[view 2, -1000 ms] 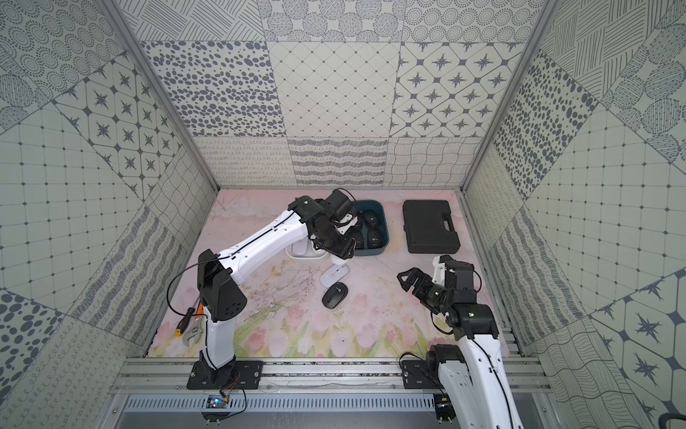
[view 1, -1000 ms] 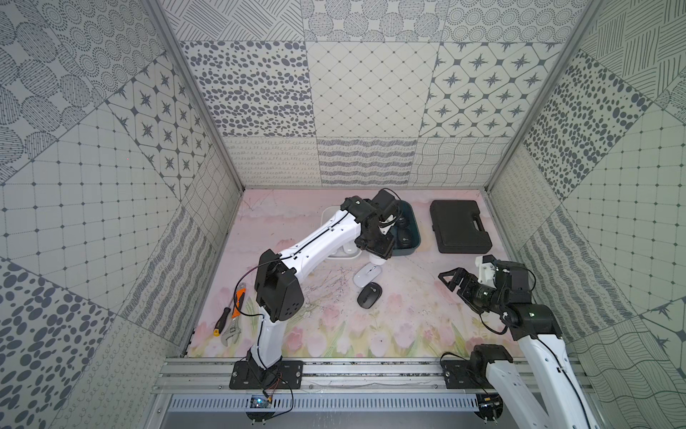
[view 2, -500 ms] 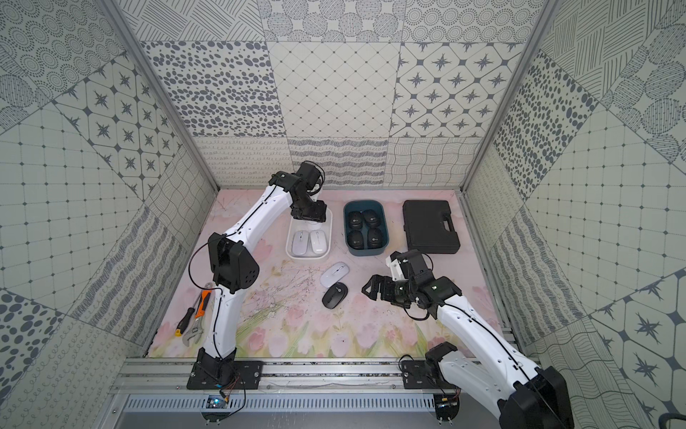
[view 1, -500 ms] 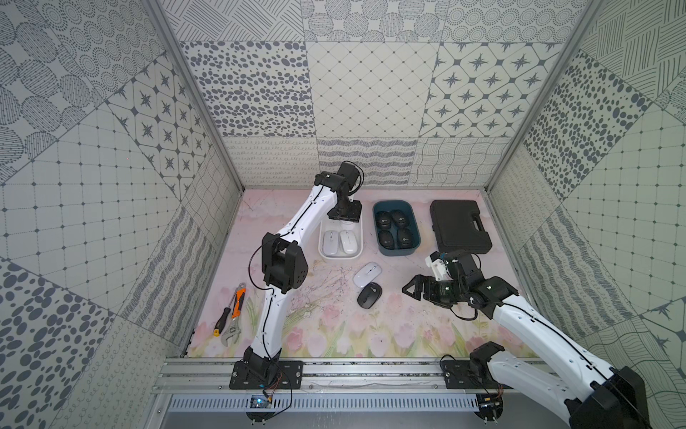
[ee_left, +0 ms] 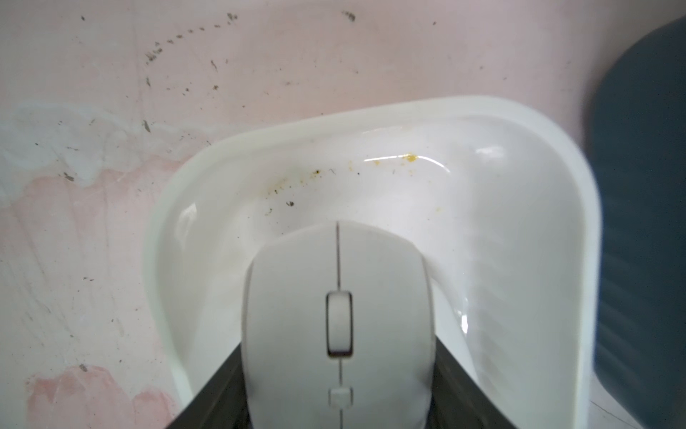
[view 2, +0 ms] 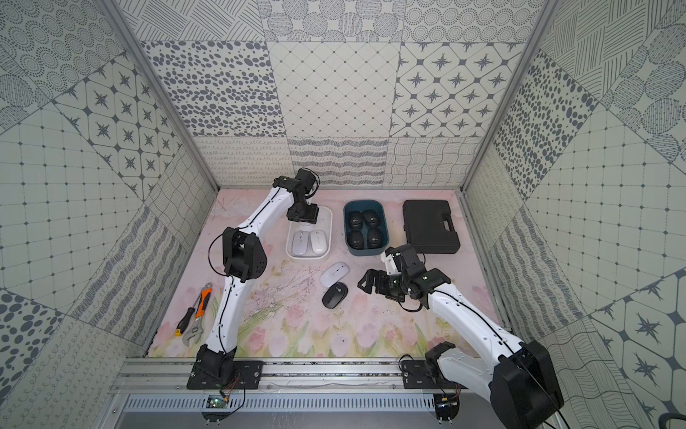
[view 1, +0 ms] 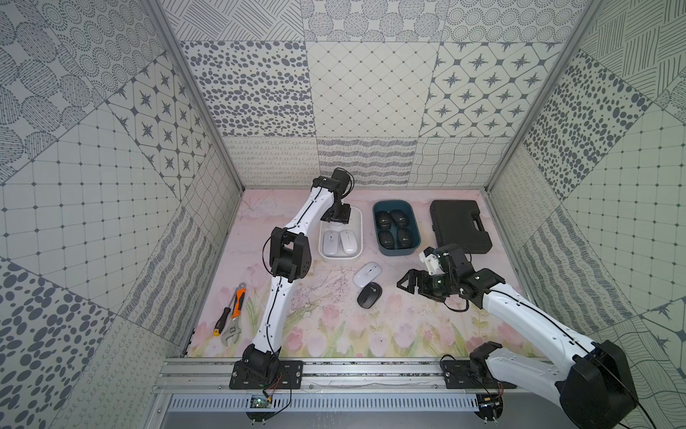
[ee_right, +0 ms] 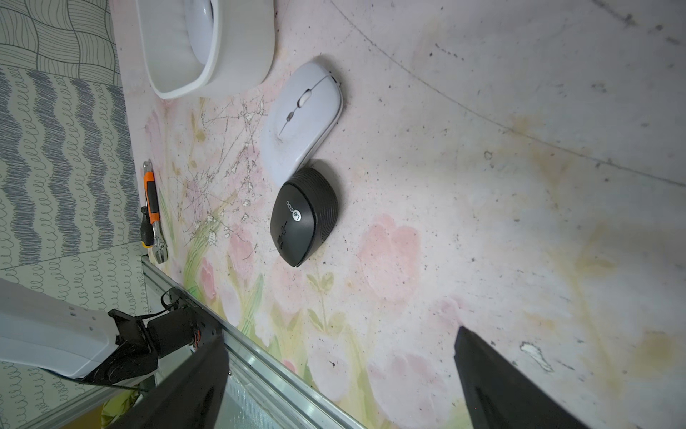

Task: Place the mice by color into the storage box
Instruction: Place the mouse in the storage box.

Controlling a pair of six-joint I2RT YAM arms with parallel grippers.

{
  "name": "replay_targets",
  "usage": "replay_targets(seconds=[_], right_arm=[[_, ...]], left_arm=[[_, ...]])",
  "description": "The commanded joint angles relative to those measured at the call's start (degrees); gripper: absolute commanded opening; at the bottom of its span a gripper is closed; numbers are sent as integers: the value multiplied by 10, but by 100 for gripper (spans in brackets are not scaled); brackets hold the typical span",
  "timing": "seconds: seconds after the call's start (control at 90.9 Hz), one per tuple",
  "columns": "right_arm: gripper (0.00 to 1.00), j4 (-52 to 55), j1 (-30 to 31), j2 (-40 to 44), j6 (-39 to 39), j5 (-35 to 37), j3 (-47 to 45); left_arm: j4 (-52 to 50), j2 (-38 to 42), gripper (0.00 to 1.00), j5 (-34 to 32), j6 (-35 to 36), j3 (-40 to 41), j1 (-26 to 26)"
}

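The left gripper (view 1: 337, 216) clamps a glossy white oval computer mouse (ee_left: 336, 315) between its dark fingers over the far end of the shallow white plastic tub (view 1: 358, 226), where two other white mice (view 1: 329, 242) lie side by side at the near end. Beside it, the deeper teal-blue plastic tub (view 1: 415, 230) holds four matte black mice (view 1: 384, 220). A loose white mouse (view 1: 367, 273) and a loose black mouse (view 1: 369, 295) lie touching on the pink floral mat (view 1: 371, 334), near the right gripper (view 1: 411, 283), whose jaws stand wide apart and empty in front of a black hard case (view 1: 460, 226).
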State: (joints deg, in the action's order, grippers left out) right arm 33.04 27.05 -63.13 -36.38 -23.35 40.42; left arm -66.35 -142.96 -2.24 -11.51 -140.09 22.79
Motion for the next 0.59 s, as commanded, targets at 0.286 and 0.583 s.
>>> replay_targets(seconds=[0.286, 0.583], right_arm=[[99, -40, 4, -11, 9, 0, 13], [99, -45, 4, -10, 6, -4, 5]], left_arm=[[130, -23, 46, -68, 0, 54, -9], [156, -35, 53, -71, -10, 66, -12]])
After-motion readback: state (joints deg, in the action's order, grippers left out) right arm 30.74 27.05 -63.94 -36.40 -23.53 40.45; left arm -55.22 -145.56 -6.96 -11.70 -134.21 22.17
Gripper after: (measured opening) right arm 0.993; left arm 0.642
